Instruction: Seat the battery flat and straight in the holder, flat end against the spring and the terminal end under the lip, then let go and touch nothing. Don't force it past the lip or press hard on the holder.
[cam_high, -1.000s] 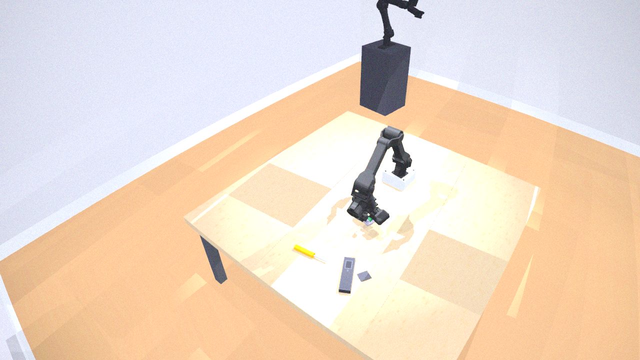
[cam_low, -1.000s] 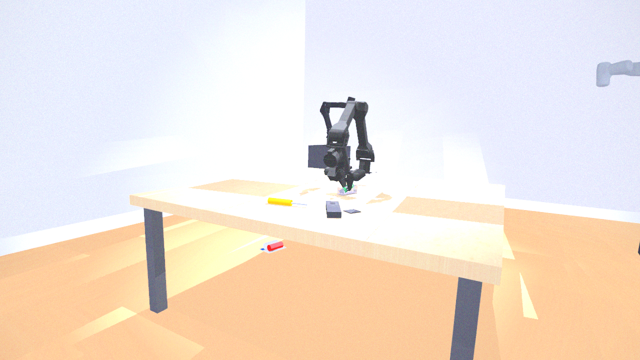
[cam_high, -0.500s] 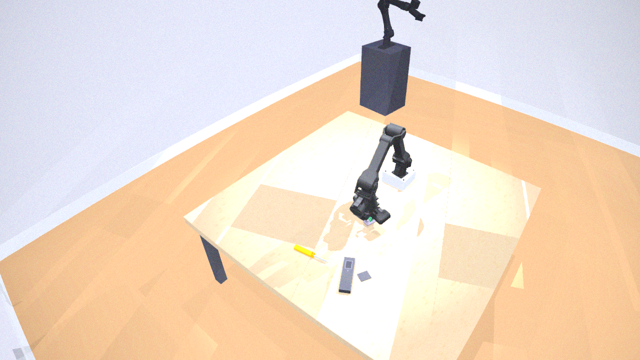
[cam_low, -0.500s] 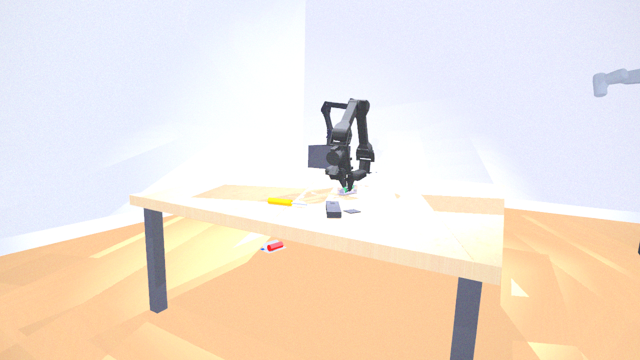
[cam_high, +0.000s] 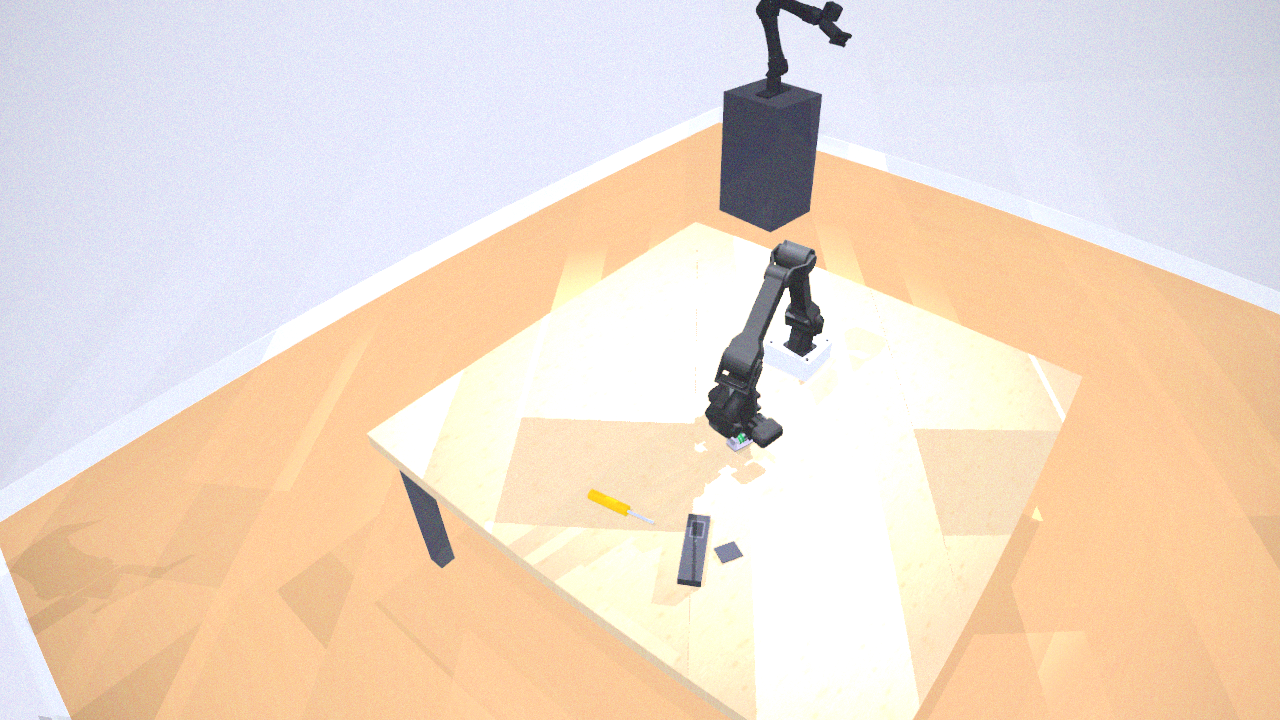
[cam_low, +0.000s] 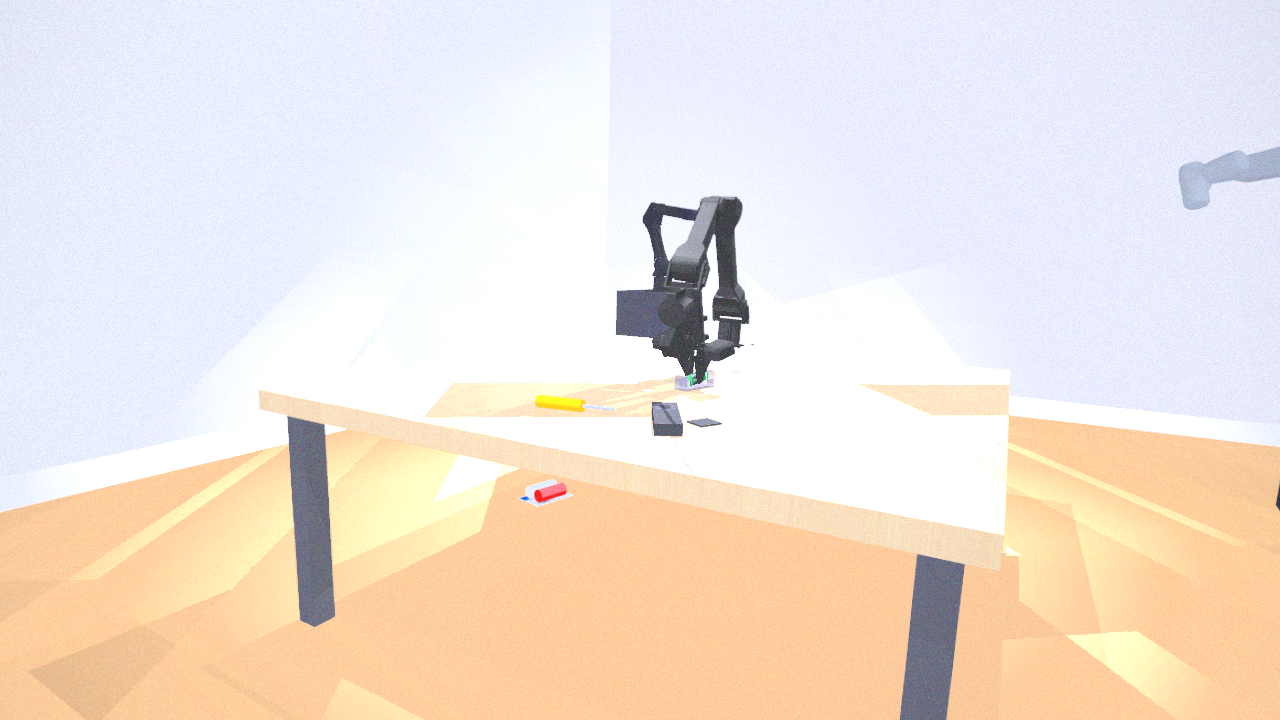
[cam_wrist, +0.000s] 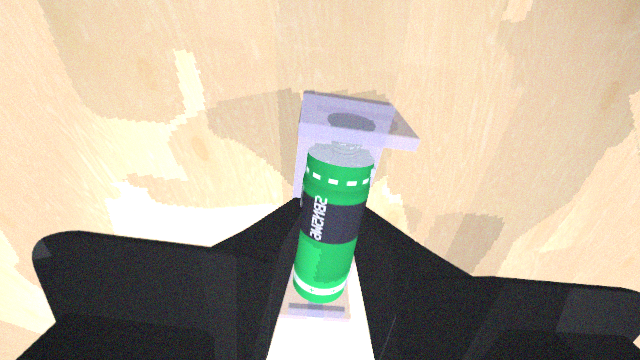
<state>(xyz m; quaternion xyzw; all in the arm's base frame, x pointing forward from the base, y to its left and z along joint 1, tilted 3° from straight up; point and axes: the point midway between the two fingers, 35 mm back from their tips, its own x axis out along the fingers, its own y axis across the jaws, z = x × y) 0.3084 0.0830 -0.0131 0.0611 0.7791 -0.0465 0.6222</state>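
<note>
We have the gripper (cam_high: 741, 438) (cam_low: 694, 379) (cam_wrist: 328, 211) closed on the green battery (cam_wrist: 331, 225), above the clear holder (cam_high: 737, 445) (cam_low: 683, 385) (cam_wrist: 345, 117). Relative to the holder: screwdriver (cam_high: 610, 502) (cam_low: 560, 403) and black device (cam_high: 692, 553) (cam_low: 666, 419) stand well apart, nearer the table edge.

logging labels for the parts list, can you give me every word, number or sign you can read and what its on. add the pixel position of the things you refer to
"SBNSWE": my uncertain reading of the white letters on the dark band of the green battery (cam_wrist: 327, 255); their shapes are distorted.
"+": small, repeated on the white ring near the battery's lower end in the wrist view.
No writing can be made out on the yellow screwdriver (cam_high: 608, 502) (cam_low: 559, 403) or the clear holder (cam_wrist: 345, 112).
</note>
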